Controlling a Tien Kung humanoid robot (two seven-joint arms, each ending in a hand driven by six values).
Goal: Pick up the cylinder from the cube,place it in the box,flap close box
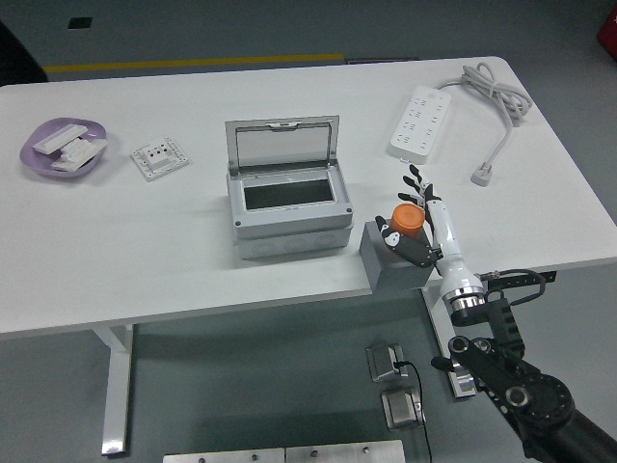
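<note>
An orange cylinder (406,220) stands upright on a grey cube (386,265) at the table's near edge, right of the box. The grey box (289,222) sits mid-table with its clear lid (282,145) standing open at the back. My right hand (410,203) comes in from the lower right and lies against the cylinder's right side. Its fingers (417,183) are stretched out past the cylinder and its thumb sits at the cylinder's front left. The hand is not closed on the cylinder. My left arm is out of view.
A white power strip (421,121) with a grey cable (496,96) lies at the back right. A purple bowl (63,149) with white parts and a white socket plate (159,159) lie at the back left. The cube overhangs the table's near edge (193,313).
</note>
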